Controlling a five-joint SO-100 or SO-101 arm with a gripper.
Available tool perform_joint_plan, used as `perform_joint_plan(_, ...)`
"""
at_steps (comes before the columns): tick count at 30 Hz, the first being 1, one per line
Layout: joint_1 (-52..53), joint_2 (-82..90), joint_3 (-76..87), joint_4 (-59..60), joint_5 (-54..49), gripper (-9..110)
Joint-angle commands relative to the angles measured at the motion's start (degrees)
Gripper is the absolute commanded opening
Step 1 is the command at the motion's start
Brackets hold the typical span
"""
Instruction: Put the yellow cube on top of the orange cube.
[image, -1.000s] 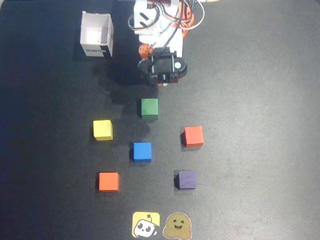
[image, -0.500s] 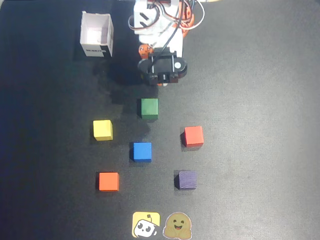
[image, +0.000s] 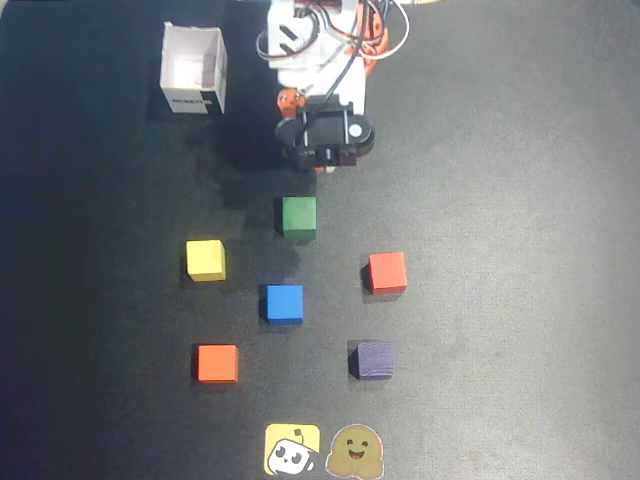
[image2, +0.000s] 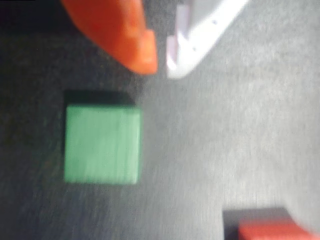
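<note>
Clearly untouched, the yellow cube (image: 205, 260) sits left of centre on the tabletop (image: 520, 200), well apart from the orange cube (image: 217, 363), which lies nearer the bottom edge in the overhead view. The tool (image2: 160, 67) hangs near the top edge, above the green cube (image: 298, 217), holding nothing, its orange and white tips close together with a narrow gap. A redder cube (image: 387, 272) sits to the right; mistaking it for the target would likely spoil the stack.

I see a dark printed label on the white box (image: 193, 70) near the table's far left corner, but I cannot read its letters.
</note>
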Motion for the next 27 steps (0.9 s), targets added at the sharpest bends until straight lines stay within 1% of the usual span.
perform_joint_plan(1, 0.5, 0.3, -1.5, -3.3, -1.3, 0)
perform_joint_plan(4, 0.5, -1.0, -3.5, -3.4, -0.4, 0)
perform_joint_plan(6, 1.1, -5.0, -5.8, -3.7, 1.9, 0)
perform_joint_plan(8, 1.8, -12.6, -9.9, -4.7, 3.4, 0)
perform_joint_plan(12, 4.0, -32.0, -23.1, -5.0, 3.6, 0)
perform_joint_plan(14, 5.1, -37.9, -28.3, -4.6, 3.6, 0)
perform_joint_plan(21, 12.2, -51.2, -37.5, -4.5, 5.2, 0)
perform_joint_plan(24, 16.1, -56.4, -41.4, -4.7, 2.4, 0)
perform_joint_plan(27, 18.6, -60.7, -44.6, -4.3, 1.8, 0)
